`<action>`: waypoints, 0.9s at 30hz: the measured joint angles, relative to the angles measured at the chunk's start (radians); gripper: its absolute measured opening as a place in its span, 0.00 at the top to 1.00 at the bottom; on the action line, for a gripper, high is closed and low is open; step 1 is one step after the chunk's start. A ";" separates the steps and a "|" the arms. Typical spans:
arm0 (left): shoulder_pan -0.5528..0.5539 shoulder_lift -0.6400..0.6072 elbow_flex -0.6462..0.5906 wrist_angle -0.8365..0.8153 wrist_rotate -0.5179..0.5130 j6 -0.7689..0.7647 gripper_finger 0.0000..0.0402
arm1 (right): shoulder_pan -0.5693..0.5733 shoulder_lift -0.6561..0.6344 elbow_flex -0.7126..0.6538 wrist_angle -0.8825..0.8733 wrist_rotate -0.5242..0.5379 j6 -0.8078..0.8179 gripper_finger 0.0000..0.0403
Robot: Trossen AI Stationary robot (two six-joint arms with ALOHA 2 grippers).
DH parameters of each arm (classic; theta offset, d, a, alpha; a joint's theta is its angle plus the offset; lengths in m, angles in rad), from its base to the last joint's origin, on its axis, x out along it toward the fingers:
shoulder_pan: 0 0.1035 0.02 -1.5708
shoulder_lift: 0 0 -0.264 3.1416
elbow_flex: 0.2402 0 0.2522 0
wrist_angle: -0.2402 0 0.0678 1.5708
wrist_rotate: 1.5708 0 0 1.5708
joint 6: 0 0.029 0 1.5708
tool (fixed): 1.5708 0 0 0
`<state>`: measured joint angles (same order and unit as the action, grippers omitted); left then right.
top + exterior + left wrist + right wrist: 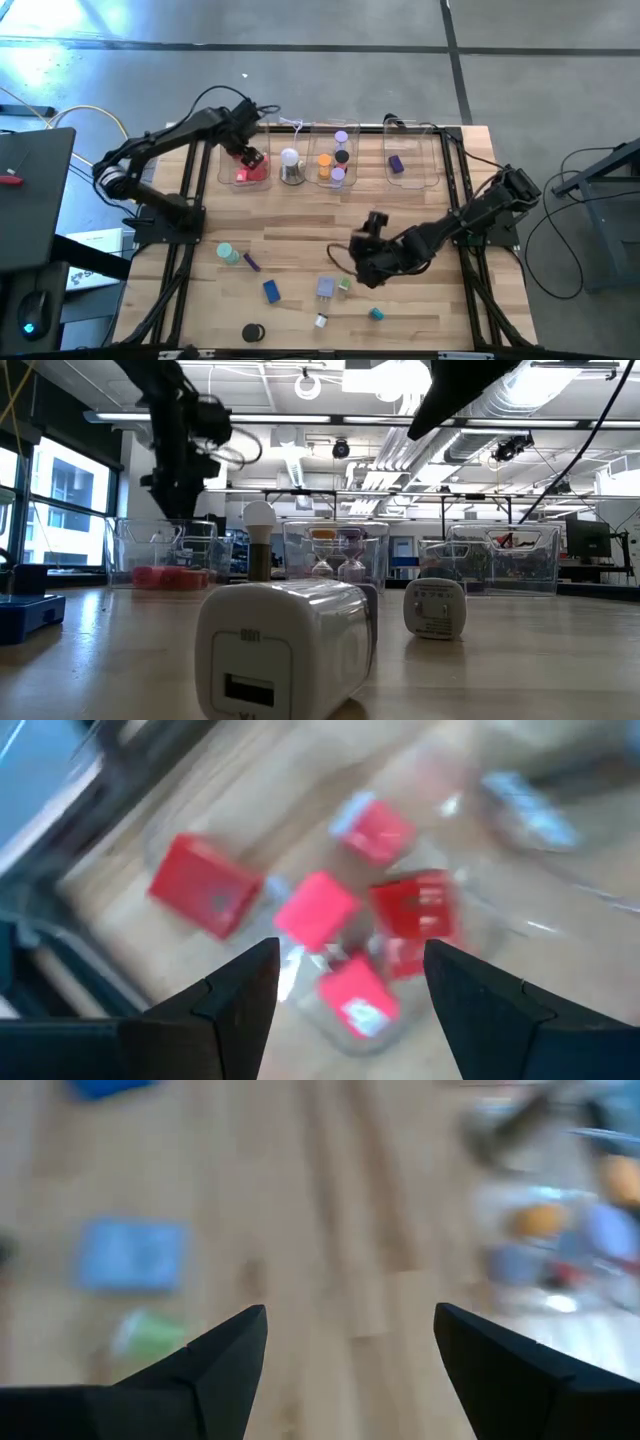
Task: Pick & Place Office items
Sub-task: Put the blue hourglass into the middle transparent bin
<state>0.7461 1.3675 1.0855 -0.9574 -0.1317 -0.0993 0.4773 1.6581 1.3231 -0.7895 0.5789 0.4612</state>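
Your wooden table point(300, 235) carries three clear bins along its far edge. The left gripper point(350, 975) hangs over the leftmost bin point(230, 165), its fingers spread with nothing between them; red and pink pieces point(318, 910) lie in that bin just below. The right gripper point(350, 1345) hovers over bare wood mid-table, fingers parted and empty, near a pale blue block point(132, 1255) and a green piece point(150, 1332). More loose items lie nearer the front, among them a dark blue block point(271, 291) and a black disc point(252, 332).
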 joint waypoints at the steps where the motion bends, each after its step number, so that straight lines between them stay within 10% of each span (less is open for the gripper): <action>1: -0.035 -0.018 0.000 -0.003 0.008 0.003 0.40 | 0.003 0.000 0.000 0.015 -0.044 -0.040 0.31; 14: -0.507 -0.112 0.000 -0.029 0.057 -0.073 0.40 | 0.020 0.000 0.000 0.213 -0.452 -0.202 0.31; 27: -0.761 -0.108 0.000 -0.006 0.055 -0.142 0.40 | 0.020 0.000 0.000 0.121 -0.320 -0.226 0.31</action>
<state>-0.0150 1.2598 1.0851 -0.9634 -0.0765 -0.2416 0.4976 1.6585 1.3228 -0.6690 0.2584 0.2349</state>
